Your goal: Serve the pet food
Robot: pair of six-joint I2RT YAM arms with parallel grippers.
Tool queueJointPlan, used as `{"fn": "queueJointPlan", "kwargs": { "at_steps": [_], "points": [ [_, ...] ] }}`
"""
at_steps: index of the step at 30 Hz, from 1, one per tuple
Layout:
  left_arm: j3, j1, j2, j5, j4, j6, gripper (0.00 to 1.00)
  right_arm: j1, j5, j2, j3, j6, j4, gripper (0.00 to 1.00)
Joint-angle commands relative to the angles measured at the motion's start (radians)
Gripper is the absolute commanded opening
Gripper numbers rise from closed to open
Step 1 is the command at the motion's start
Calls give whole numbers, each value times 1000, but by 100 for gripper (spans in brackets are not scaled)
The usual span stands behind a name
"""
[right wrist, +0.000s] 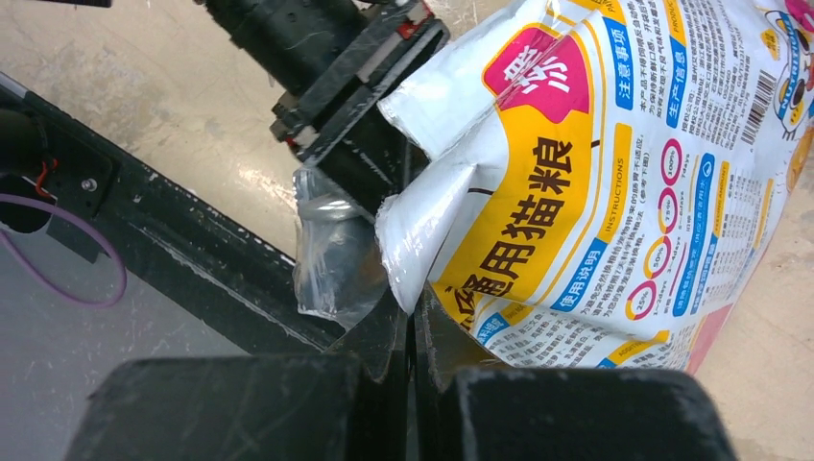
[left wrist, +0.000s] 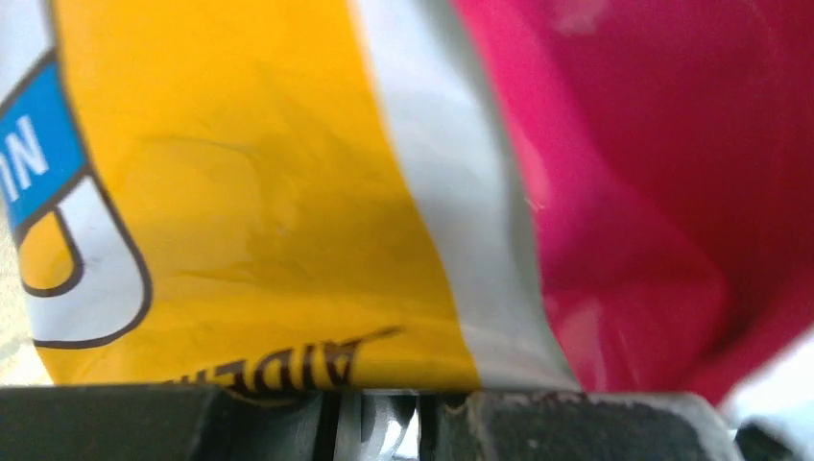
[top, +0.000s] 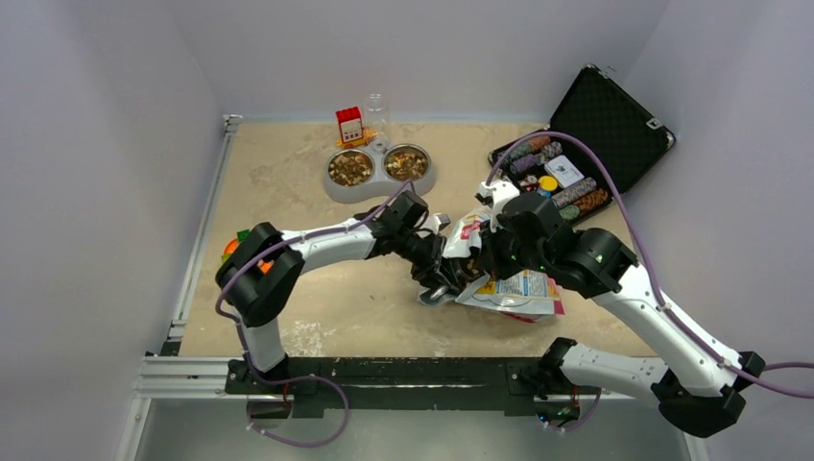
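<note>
Brown pet food fills both bowls [top: 350, 169] [top: 406, 163] of a grey double feeder [top: 379, 190] at the back. A white-and-yellow printed bag [top: 514, 288] [right wrist: 595, 163] lies mid-table between the arms. My right gripper [top: 477, 261] [right wrist: 415, 327] is shut on the bag's white top edge. My left gripper [top: 440, 274] [left wrist: 379, 408] is pressed against the bag [left wrist: 240, 192], its jaws closed on the handle of a shiny metal scoop [right wrist: 331, 250] [top: 437, 294] at the bag's mouth. Some pet food inside the bag is visible.
An open black case [top: 614, 120] with rows of poker chips [top: 562, 182] stands at the back right. A small red-and-white carton [top: 350, 125] and a clear bottle [top: 376, 110] stand behind the feeder. An orange and green object [top: 232, 248] lies beside the left arm. A black rail [top: 384, 370] runs along the near edge.
</note>
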Motion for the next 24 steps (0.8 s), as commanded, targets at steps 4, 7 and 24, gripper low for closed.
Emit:
{"fn": "queueJointPlan", "kwargs": {
  "at_steps": [4, 7, 24],
  "points": [
    [-161, -5, -225, 71, 424, 204, 0, 14, -35, -93, 30, 24, 178, 0],
    [-210, 0, -276, 72, 460, 181, 0, 14, -2, -119, 28, 13, 173, 0],
    [-467, 6, -351, 149, 951, -191, 0, 14, 95, -202, 0, -23, 164, 0]
  ]
}}
